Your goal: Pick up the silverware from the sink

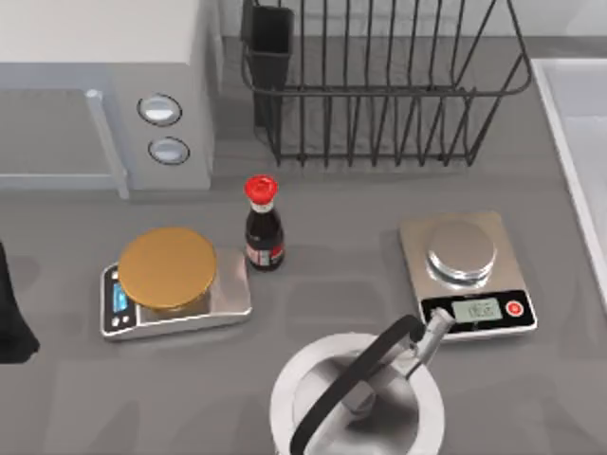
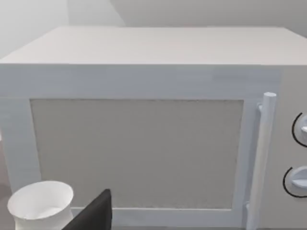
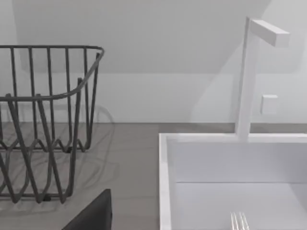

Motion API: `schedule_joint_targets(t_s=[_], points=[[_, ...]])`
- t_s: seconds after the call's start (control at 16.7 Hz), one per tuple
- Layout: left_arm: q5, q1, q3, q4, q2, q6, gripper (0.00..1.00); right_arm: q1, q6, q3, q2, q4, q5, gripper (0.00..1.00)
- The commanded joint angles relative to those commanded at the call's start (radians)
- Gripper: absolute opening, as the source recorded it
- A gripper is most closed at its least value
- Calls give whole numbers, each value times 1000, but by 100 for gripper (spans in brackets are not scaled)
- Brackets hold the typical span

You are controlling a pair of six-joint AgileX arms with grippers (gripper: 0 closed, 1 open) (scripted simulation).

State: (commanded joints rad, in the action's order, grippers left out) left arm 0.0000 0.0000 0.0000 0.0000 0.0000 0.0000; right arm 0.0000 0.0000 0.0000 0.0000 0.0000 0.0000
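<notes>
A grey table (image 1: 341,284) runs under a plain pale wall, with a white microwave (image 1: 104,104) at its far left corner and a black wire dish rack (image 1: 379,85) along the far edge. The sink (image 3: 165,191) is set into the table's right edge, a white tap (image 3: 247,76) rising from its far rim. Nearer the front stand two kitchen scales (image 1: 469,275), a lidded pot with a black handle (image 1: 356,403) and a small sauce bottle (image 1: 264,227). The task looks barely begun: the silverware (image 3: 239,221) lies on the sink floor, just its prongs peeking in at the near side, untouched. A dark piece of the left arm (image 1: 14,313) sits at the table's left edge. Neither arm's jaws can be made out, so I cannot tell whether they are spread or pressed together; nothing appears to be held. Reaching, gripping and lifting all remain.
</notes>
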Motion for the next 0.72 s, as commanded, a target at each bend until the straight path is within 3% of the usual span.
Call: schedule_joint_targets(t_s=[0.36, 0.72], points=[[0, 0, 0, 0, 0, 0, 100, -2, -2, 25, 29, -15, 0, 100], [0, 0, 0, 0, 0, 0, 100, -28, -23, 298, 338, -176, 1, 100]])
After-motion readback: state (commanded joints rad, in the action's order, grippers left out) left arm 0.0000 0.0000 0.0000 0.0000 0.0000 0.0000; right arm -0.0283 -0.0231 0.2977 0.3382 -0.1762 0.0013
